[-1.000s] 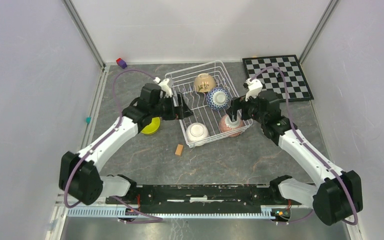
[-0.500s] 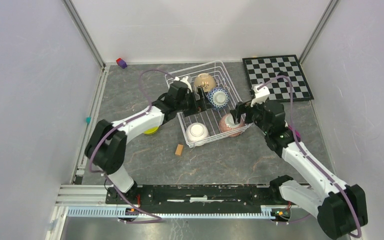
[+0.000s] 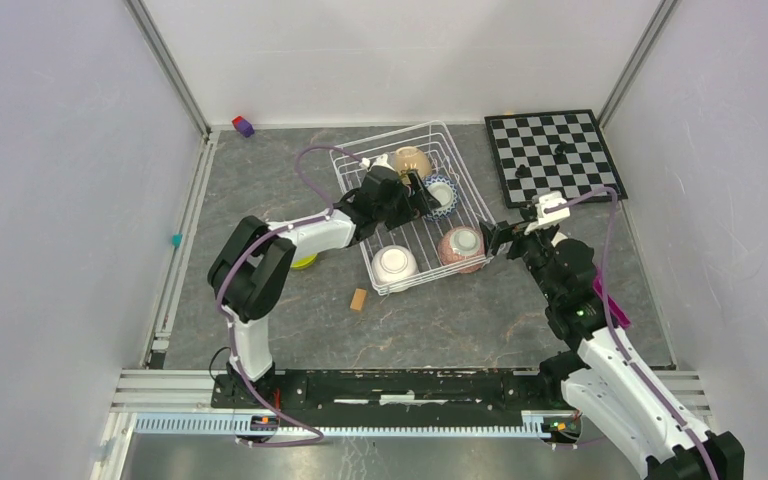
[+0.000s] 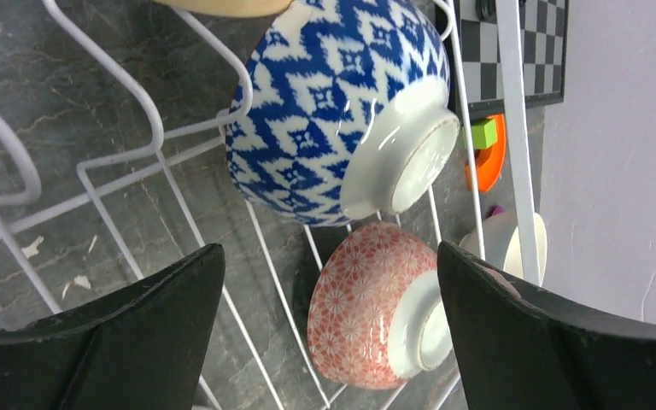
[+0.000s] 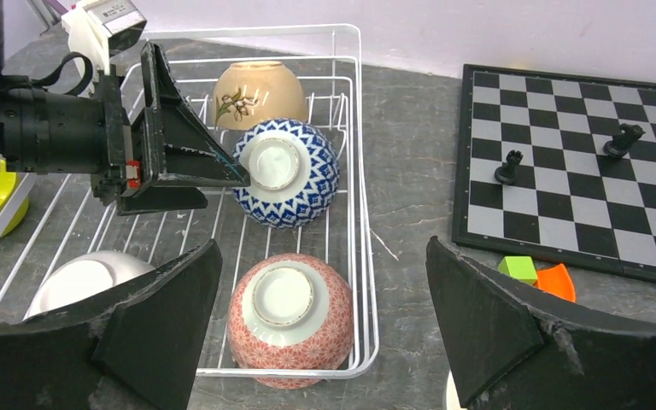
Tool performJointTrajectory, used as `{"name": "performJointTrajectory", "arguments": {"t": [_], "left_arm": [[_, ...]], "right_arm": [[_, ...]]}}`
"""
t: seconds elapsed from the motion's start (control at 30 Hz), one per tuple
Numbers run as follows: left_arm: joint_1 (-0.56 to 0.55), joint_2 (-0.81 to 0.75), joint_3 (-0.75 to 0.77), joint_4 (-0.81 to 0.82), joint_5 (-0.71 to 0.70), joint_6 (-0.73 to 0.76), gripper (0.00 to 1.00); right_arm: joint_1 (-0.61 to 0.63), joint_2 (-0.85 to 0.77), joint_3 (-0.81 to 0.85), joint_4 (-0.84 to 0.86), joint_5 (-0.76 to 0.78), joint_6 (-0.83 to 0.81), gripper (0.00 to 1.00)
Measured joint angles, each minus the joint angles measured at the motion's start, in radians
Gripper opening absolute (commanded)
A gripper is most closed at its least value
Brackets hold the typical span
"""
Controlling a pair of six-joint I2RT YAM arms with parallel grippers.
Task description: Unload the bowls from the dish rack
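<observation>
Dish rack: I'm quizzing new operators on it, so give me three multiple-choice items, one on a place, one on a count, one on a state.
1. Where is the lime-green bowl?
A) on the table beside the dish rack
B) inside the rack
C) stacked on another bowl

2. How many bowls lie in the rack?
A) two
B) six
C) four

3. How does the pink-red bowl sit?
A) opening up
B) upside down
C) nested in another bowl

Answers:
1 A: the top view shows it on the table, outside the rack's left wall.
2 C: beige bowl, blue-and-white bowl, pink-red bowl, white bowl.
3 B: its foot ring faces up.
</observation>
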Motion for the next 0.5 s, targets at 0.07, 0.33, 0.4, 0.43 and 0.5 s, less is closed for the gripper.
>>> {"name": "performJointTrajectory", "arguments": {"t": [0.07,0.33,0.4,0.43,0.5], "left_arm": [[0.000,0.013,0.002,0.031,-0.009,0.000,1.00],[0.000,0.075,0.032,0.124,-0.026,0.000,1.00],[0.000,0.087,0.040,0.129,-0.035,0.000,1.00],[0.000,0.092,0.045,0.128,-0.043,0.001,1.00],[0.000,0.103,0.056,0.128,-0.051,0.001,1.00]], "right_arm": [[0.000,-0.021,-0.012,0.010,0.007,-0.003,0.96],[0.000,-0.041,-0.024,0.023,0.025,-0.019,0.96],[0.000,-0.044,-0.024,0.023,0.025,-0.021,0.96],[0.000,-0.046,-0.024,0.023,0.026,-0.021,0.96],[0.000,-0.052,-0.024,0.023,0.029,-0.021,0.96]]}}
